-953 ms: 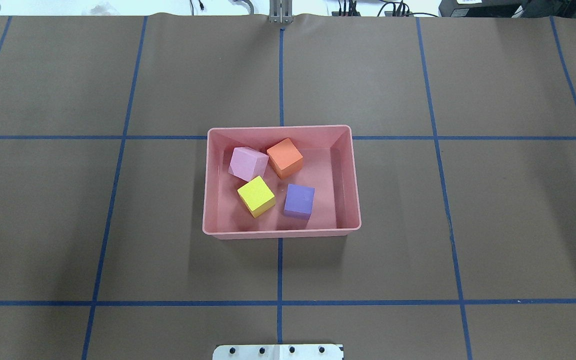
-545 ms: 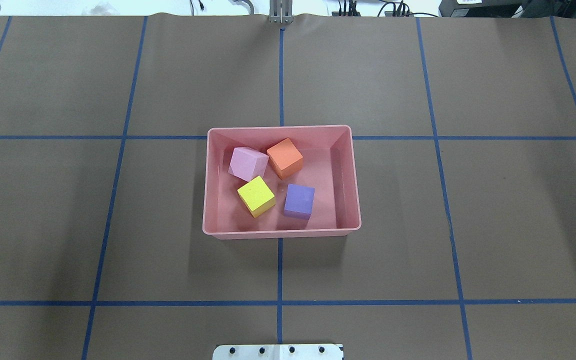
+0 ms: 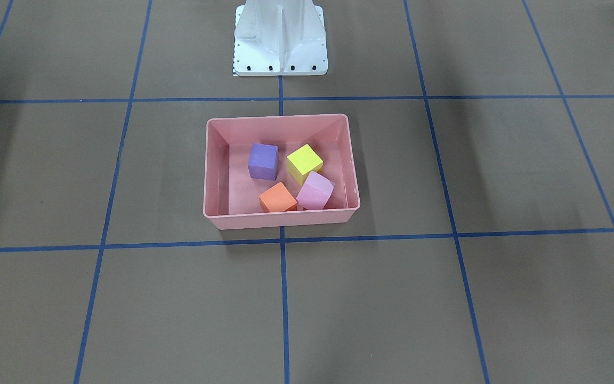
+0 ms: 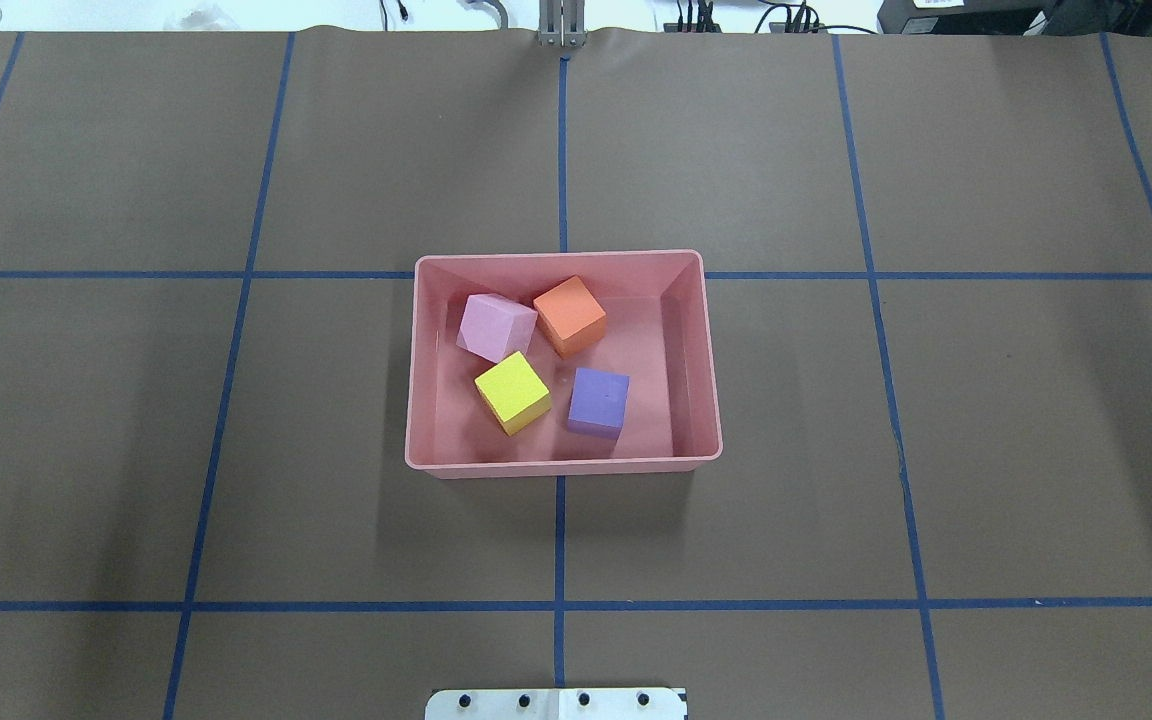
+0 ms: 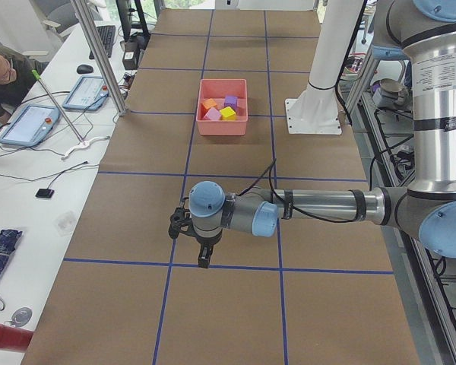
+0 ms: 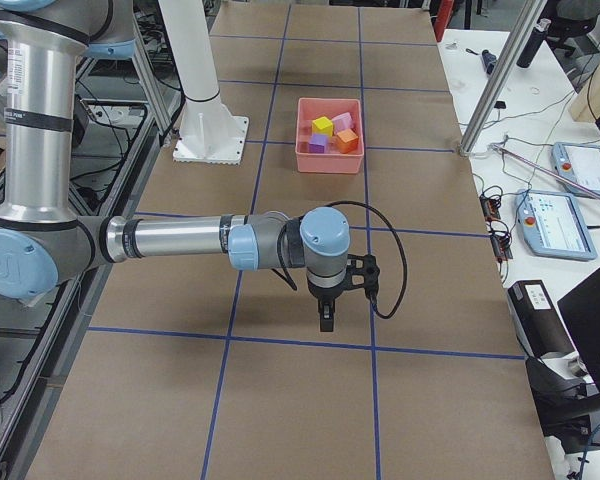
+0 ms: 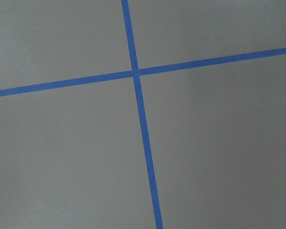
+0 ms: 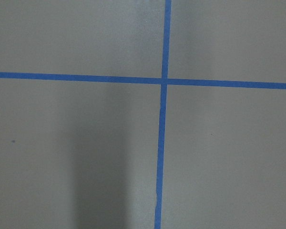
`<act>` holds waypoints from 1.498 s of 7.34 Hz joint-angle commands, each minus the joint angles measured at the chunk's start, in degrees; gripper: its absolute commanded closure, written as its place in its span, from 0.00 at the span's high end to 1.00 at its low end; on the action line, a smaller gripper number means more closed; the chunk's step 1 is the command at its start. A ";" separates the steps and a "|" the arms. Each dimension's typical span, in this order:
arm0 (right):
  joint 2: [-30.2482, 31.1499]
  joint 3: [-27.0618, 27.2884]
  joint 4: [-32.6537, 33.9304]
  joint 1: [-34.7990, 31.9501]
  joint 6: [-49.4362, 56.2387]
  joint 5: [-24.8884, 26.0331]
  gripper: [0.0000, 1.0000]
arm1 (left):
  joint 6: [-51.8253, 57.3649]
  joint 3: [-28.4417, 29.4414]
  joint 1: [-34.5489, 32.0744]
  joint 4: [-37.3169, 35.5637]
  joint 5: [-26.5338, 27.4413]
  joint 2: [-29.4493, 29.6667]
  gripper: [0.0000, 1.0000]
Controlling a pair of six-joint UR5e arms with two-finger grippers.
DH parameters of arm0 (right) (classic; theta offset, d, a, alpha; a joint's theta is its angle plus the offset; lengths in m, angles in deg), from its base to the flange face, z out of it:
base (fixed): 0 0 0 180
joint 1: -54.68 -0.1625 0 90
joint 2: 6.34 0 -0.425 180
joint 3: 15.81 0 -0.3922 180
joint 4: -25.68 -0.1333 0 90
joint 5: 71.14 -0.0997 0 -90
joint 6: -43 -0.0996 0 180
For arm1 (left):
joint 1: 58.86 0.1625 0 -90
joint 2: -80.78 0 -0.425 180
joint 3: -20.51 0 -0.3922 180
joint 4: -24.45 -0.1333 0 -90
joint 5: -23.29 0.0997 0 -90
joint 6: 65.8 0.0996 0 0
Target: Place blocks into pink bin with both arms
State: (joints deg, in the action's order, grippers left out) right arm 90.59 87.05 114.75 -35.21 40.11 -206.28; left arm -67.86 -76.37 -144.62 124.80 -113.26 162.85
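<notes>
- Pink bin point(image 4: 701, 370) sits central on the brown paper point(image 4: 236, 450) with all four blocks inside: orange block point(image 4: 570, 313), purple block point(image 4: 598, 401), yellow block point(image 4: 512, 391) and lilac block point(image 4: 496, 326). The job looks finished.
- Left gripper point(image 5: 204, 255) and right gripper point(image 6: 326, 318) hang over bare paper at opposite ends, well apart from the bin. The side views do not show whether their fingers are apart or together.
- Lilac block looks tipped against the yellow block. A jolt to the bin may make it drop flat, though it probably stays inside.
- Left arm point(image 5: 319, 205) or right arm point(image 6: 170, 240), if swung low across the middle, could clip the rim and shove the bin.
- Both grippers point down well clear of the paper.
- Lilac reads faintly on pink, so a count could miss that block.
</notes>
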 commanded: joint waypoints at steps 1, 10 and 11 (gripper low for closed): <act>-1.30 -0.72 0.40 -0.02 -0.18 -0.03 1.00 | -2.42 -1.37 -0.11 -6.53 -0.12 2.02 1.00; 0.54 -1.70 4.01 0.60 -0.09 -0.29 1.00 | -6.47 -3.75 -1.51 -9.73 0.32 2.74 1.00; 0.29 -1.79 3.83 0.69 0.26 0.58 1.00 | -6.64 -2.97 -1.43 -9.74 0.32 2.74 1.00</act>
State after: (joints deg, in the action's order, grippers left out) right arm 90.81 85.28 118.86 -34.59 40.10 -206.26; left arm -74.33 -79.88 -145.94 115.09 -112.94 165.66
